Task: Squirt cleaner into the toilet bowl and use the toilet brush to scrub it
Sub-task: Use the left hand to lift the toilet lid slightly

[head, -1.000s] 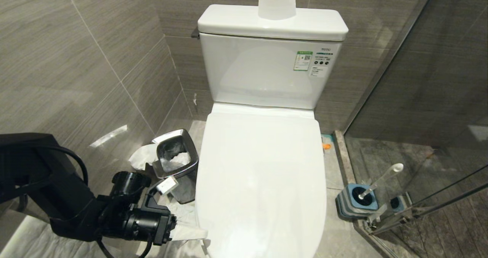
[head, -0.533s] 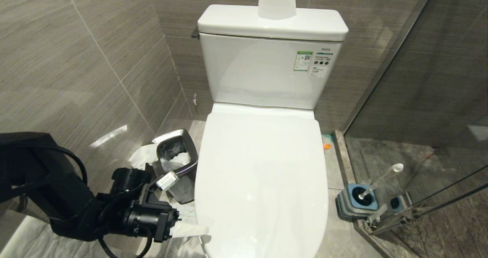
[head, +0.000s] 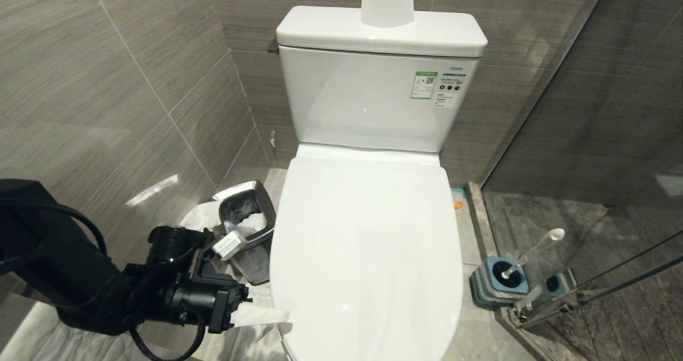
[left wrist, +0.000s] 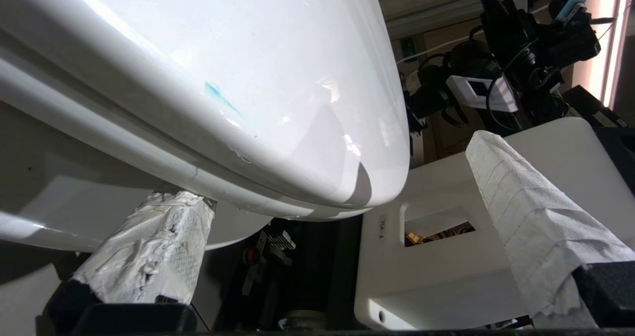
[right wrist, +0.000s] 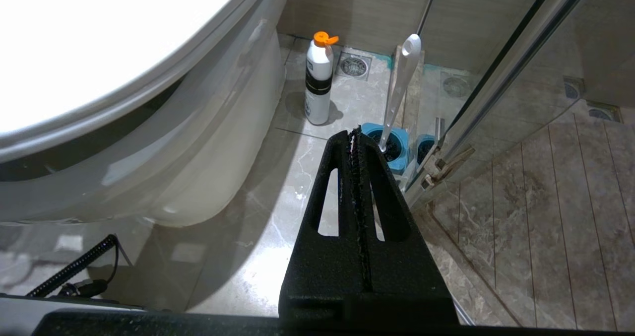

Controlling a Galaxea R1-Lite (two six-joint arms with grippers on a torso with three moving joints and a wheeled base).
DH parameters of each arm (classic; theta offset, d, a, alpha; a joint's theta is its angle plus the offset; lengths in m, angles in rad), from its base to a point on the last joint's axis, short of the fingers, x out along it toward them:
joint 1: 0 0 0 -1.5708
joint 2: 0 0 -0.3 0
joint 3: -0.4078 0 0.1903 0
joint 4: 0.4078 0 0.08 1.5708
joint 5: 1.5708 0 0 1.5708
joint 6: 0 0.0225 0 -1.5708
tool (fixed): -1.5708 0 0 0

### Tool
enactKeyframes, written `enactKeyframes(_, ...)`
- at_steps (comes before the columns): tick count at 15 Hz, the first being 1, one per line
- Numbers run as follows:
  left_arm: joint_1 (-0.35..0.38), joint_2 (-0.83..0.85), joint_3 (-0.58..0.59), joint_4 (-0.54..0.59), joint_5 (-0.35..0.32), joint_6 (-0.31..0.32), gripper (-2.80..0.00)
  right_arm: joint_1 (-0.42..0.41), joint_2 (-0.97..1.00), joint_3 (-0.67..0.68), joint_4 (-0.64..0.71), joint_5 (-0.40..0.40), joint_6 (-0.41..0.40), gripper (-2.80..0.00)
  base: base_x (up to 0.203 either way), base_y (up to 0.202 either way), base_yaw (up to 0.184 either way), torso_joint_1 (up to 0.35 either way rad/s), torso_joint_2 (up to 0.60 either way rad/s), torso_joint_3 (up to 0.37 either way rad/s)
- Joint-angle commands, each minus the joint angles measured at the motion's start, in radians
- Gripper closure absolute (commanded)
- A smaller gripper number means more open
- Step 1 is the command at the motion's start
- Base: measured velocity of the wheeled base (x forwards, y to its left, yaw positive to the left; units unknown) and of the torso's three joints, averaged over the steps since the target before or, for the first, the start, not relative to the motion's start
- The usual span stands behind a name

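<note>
Standing slightly open at the middle of the head view: the toilet bowl, glossy white, its lid down over the lifted seat, cistern behind it against the grey tiled wall. A small turquoise smear of the cleaner marks the white lid surface, seen in the left wrist view.

Left end effector: low at the robot's left of the bowl, near its front edge, pointed toward the lid rim. Jaws spread wide, gripping nothing. Both fingers are wrapped in white paper; one wrapped finger sits under the edge of the seat, the other wrapped finger stands apart beyond the lid's front curve.

Right end effector: black, jaws pressed together along their ribbed faces, empty, hanging above the floor at the right of the bowl. It is out of the head view.

Toilet brush: slim whitish handle with rounded tip, leaning in its square blue-grey holder on the floor at the right of the bowl, against the glass shower partition. Bristle head is down in the holder, hidden.

Bottle: white with black band and orange cap, upright on the floor beside the bowl's base, near a floor drain.

Steel waste bin: on the floor at the left of the bowl, white paper inside and around it.
</note>
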Motion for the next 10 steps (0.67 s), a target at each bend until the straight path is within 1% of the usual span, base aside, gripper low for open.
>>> enactKeyframes(1, 0.0, -0.036, -0.002, -0.005, -0.007, -0.002, -2.8, 0.0, 0.0, 0.0, 0.0, 0.001, -0.002, 0.0, 0.0, 0.0, 0.0, 0.0, 0.0, 0.0)
enactKeyframes(3, -0.001, -0.056, -0.004, -0.005, -0.008, -0.01, -2.8, 0.0, 0.0, 0.0, 0.0, 0.001, -0.002, 0.0, 0.0, 0.0, 0.0, 0.0, 0.0, 0.0)
enactKeyframes(5, -0.002, -0.09, -0.017, -0.005, -0.015, -0.036, -2.8, 0.0, 0.0, 0.0, 0.0, 0.001, 0.0, 0.0, 0.0, 0.0, 0.0, 0.0, 0.0, 0.0)
enactKeyframes(10, -0.011, -0.187, -0.056, -0.005, -0.016, -0.171, -2.8, 0.0, 0.0, 0.0, 0.0, 0.001, 0.0, 0.0, 0.0, 0.0, 0.0, 0.0, 0.0, 0.0)
